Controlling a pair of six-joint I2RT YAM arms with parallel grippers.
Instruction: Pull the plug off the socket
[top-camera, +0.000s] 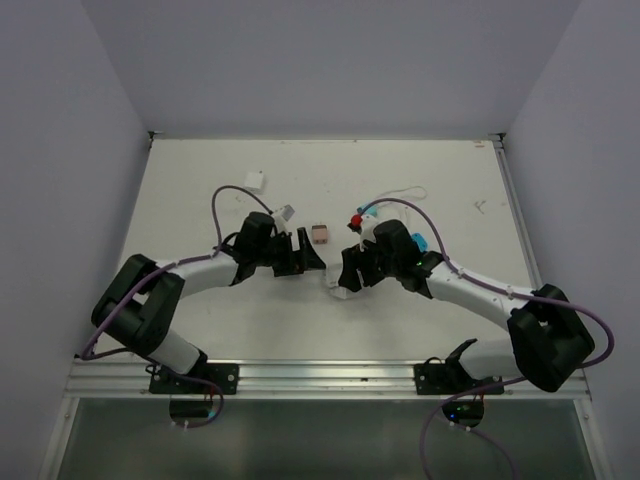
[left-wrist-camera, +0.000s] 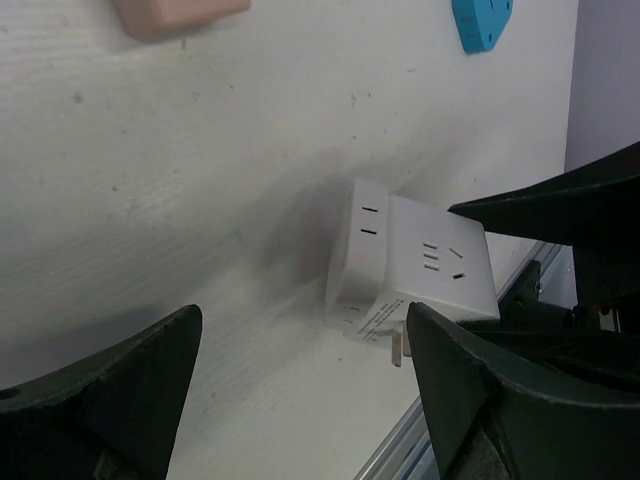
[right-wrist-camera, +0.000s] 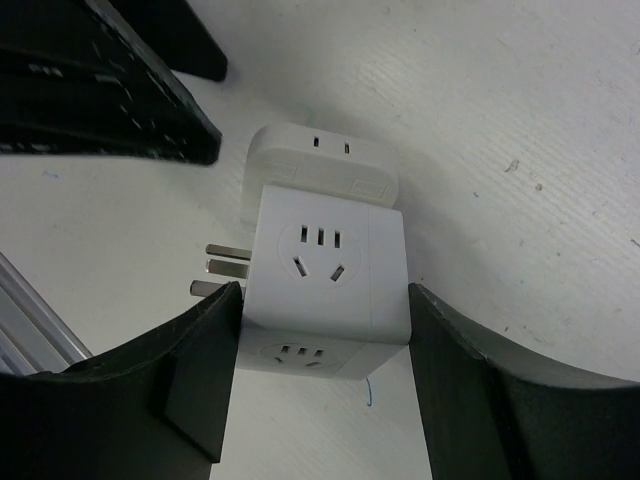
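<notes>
The socket (right-wrist-camera: 325, 275) is a white cube with dark slot marks, held above the table with its metal prongs (right-wrist-camera: 215, 265) pointing sideways. A flatter white plug (right-wrist-camera: 318, 160) with two slots sits pressed into its far face. My right gripper (right-wrist-camera: 325, 300) has both fingers against the cube's sides. In the top view the right gripper (top-camera: 345, 275) is over the socket (top-camera: 338, 288). My left gripper (top-camera: 305, 252) is open and empty, facing the socket (left-wrist-camera: 445, 265) and plug (left-wrist-camera: 360, 245) from the other side, a short way off.
A pink plug (top-camera: 319, 234) lies just beyond the grippers and shows in the left wrist view (left-wrist-camera: 175, 15). A blue plug (left-wrist-camera: 482, 20) lies behind the right arm. A flat white block (top-camera: 256, 180) sits far left. The table's metal front rail (right-wrist-camera: 30, 310) is close.
</notes>
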